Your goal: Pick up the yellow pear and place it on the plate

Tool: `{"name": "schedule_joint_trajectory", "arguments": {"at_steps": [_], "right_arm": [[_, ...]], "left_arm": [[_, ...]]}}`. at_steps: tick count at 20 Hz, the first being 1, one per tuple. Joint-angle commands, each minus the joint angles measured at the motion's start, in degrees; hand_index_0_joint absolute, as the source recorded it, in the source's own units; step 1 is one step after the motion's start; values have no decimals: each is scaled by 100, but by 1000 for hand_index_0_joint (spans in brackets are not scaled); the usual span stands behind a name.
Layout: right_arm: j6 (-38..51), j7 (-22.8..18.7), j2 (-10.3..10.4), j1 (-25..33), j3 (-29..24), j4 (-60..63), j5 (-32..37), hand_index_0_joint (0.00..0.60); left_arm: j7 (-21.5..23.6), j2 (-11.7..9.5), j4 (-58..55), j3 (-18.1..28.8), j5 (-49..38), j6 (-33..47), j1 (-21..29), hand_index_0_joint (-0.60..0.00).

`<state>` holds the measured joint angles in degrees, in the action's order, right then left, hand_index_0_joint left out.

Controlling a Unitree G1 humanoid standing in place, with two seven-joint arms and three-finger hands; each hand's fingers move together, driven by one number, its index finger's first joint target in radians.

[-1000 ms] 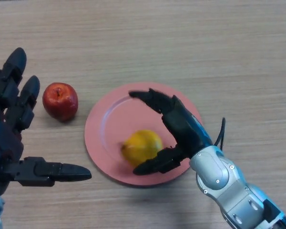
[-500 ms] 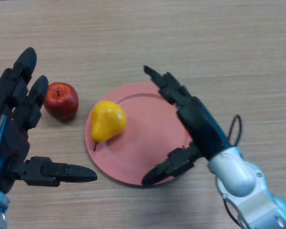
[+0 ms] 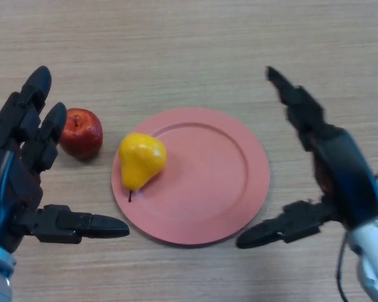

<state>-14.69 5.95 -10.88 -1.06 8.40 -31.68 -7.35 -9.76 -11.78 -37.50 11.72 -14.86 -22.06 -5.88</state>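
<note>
The yellow pear (image 3: 140, 161) is seen lying on the left part of the pink plate (image 3: 220, 189), near its left rim, with the narrow stem end pointing toward the lower left of the frame. The plate is set on the wooden table (image 3: 189, 44) at the centre of the frame. A red apple (image 3: 81, 133) is placed on the table just beside the plate's left edge, close to the pear but apart from it. The right hand (image 3: 337, 167) is held at the right of the frame, clear of the plate, its fingers and thumb spread wide with nothing gripped. The left hand (image 3: 16, 179) is shown at the left edge, likewise spread and empty, its fingertips near the apple.
</note>
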Motion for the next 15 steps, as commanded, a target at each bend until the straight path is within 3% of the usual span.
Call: {"name": "schedule_joint_trajectory", "arguments": {"at_steps": [1,4,15], "right_arm": [[554,-100,-34,-85,-317,-588,337,0],[355,-124,-82,-317,-411,-947,477,0],[212,-111,-98,-345,-533,-1114,536,0]], "left_arm": [[-149,-227,-354,154,-192,573,188,0],[-164,-222,-247,108,-117,727,214,0],[-229,-320,-254,-19,28,473,489,0]]}}
